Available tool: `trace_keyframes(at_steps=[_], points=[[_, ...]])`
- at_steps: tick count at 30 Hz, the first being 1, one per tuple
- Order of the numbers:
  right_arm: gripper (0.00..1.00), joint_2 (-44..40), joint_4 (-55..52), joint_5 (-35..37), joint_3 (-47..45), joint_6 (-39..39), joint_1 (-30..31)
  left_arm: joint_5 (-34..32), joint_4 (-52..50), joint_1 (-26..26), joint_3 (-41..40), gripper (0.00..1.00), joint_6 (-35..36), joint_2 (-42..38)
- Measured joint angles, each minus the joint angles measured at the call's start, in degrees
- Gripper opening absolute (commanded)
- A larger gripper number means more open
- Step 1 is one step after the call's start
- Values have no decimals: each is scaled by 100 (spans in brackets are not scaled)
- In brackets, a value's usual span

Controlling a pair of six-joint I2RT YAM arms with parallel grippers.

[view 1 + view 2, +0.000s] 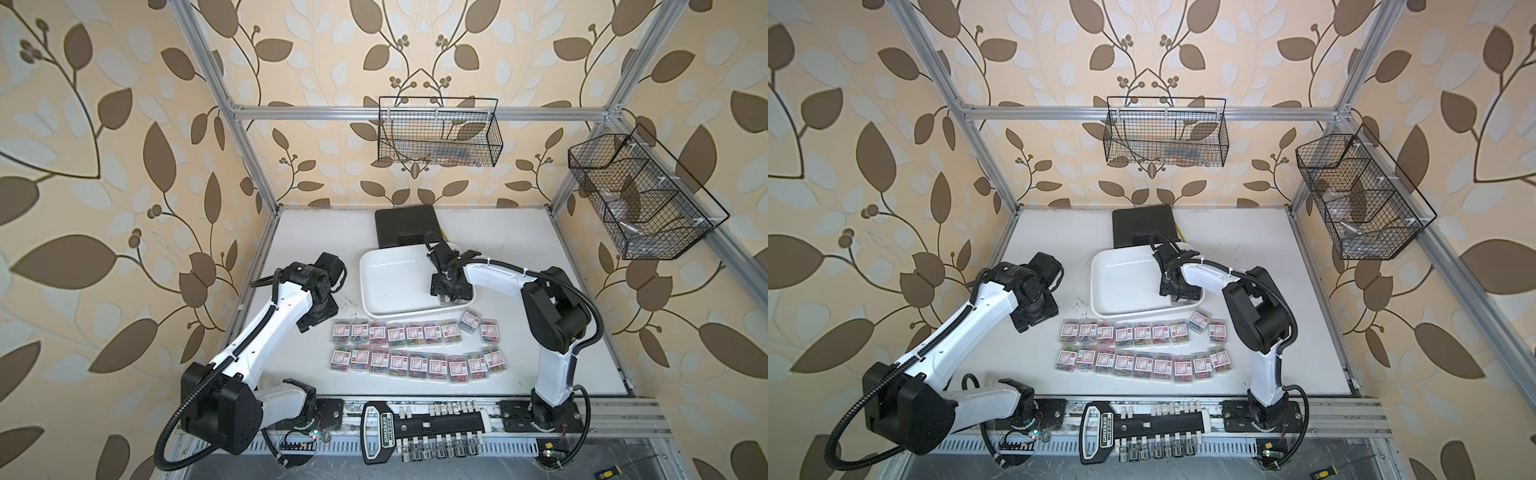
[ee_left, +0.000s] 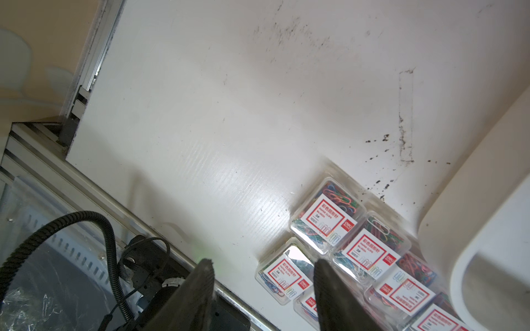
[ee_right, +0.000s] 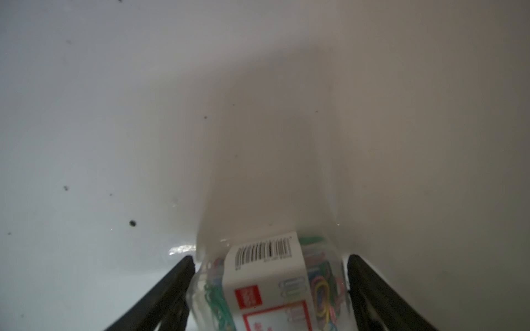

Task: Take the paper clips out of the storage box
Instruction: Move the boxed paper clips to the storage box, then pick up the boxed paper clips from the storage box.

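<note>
Fingers [image 3: 166, 298] of the right claw [image 3: 271, 258] stand apart, one on each side of a small clear box of paper clips [image 3: 266, 286]. A thin gap shows by one finger, so the claw does not seem to be squeezing it. This box sits down inside the storage box [image 1: 395, 282], in the corner right under the claw, close to the white wall. No other clip box shows in there. In both top views, many more clip boxes [image 1: 415, 334] lie in two rows on the counter [image 1: 316, 232]. They are just past the rim from the claw, on the robot's side.

The left claw [image 2: 263, 269] is apart too and holds nothing. It hangs over the counter by the far end of the rows, well apart from the right claw.

So the job looks almost done, with one box to lift out.

What could go wrong? The box is smooth and looks tipped, so it may slip or twist out when the fingers close. A hard squeeze could pop the lid, and clips would spill. The wall is very near the claw, so a finger or the box could bump the rim on the way up and drag the storage box along. The rows sit close beyond the rim, so a low or sloppy drop could knock them crooked.
</note>
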Motion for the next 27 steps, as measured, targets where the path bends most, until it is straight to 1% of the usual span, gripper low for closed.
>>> trace_keyframes(at_steps=[3,10,14,17,19,25,27], points=[[81,236,-37,-22,455,-7,192,0,-11,44,90,58,122,20],[80,955,-72,-116,2103,-238,732,4,-7,186,129,58,273,83],[82,1021,-203,-107,2437,-382,874,9,15,186,129,58,284,103],[84,994,-345,-17,2439,-387,852,22,55,186,127,58,280,103],[87,863,-472,74,2260,-321,796,39,107,192,120,58,273,103],[89,-160,-520,-33,968,219,424,66,240,223,4,58,256,103],[89,-358,-490,-109,719,378,358,76,269,223,-4,58,258,109]])
